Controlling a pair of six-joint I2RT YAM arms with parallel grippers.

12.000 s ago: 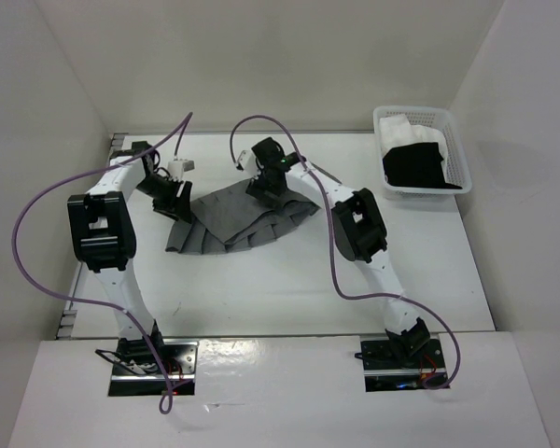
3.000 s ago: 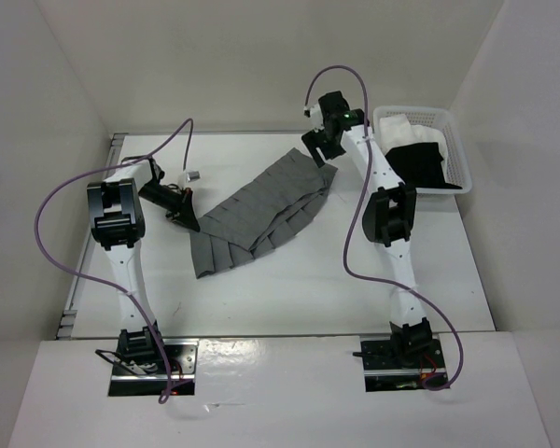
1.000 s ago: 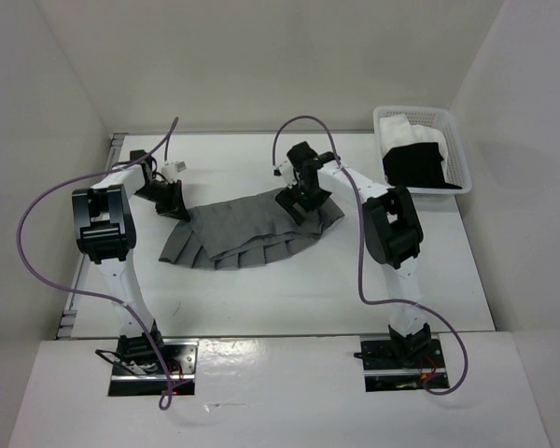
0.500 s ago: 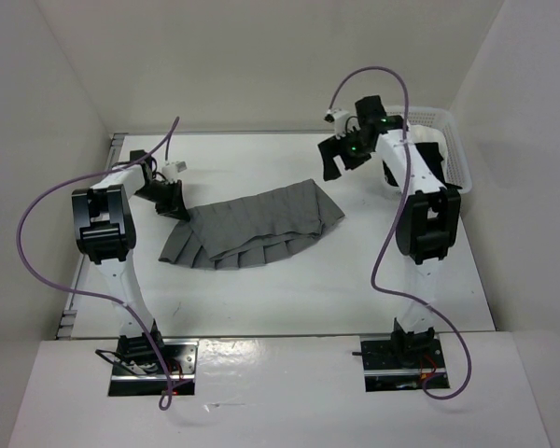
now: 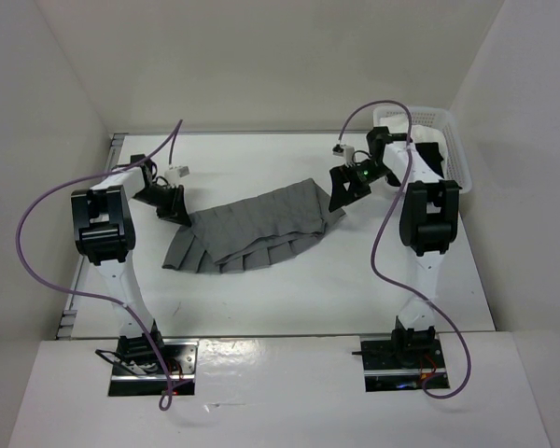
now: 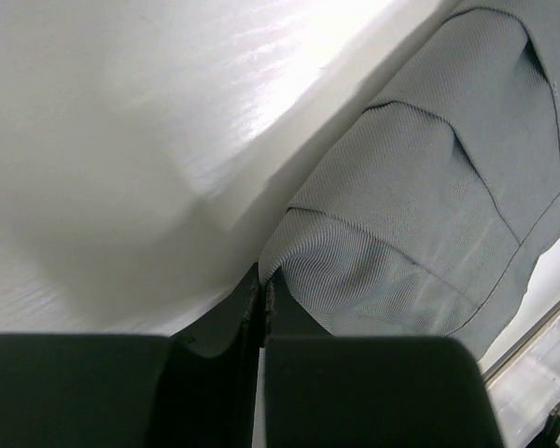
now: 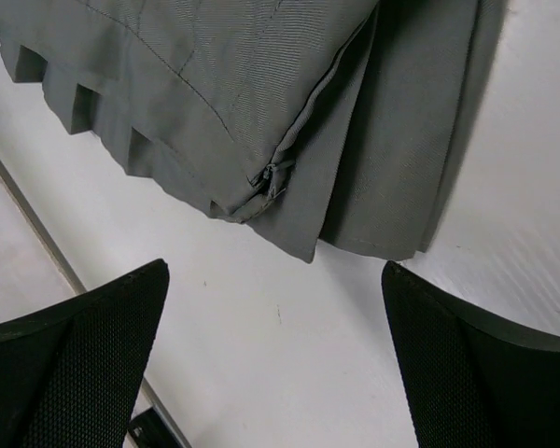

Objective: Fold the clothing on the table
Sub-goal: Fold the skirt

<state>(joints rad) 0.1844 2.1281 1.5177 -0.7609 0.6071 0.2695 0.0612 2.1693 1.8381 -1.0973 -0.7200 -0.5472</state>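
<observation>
Change: the right gripper (image 5: 341, 189) has swung down from the basket (image 5: 429, 113) and now sits just off the grey skirt's (image 5: 252, 229) right end. The skirt has shifted a little.
Right fingers: spread wide, holding nothing.
Left gripper (image 5: 175, 207): still pinched tight on the skirt's left corner.
Skirt: a fanned-out, pleated band lying flat, with stepped pleat ends along the hem and a short zip (image 7: 273, 175) near the right end.
Table (image 5: 289, 289): glossy white under the skirt.
Room: plain white walls around.

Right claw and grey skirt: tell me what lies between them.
Only bare white table, seen in the right wrist view: the open right claw hangs short of the skirt, with nothing else in the gap.
</observation>
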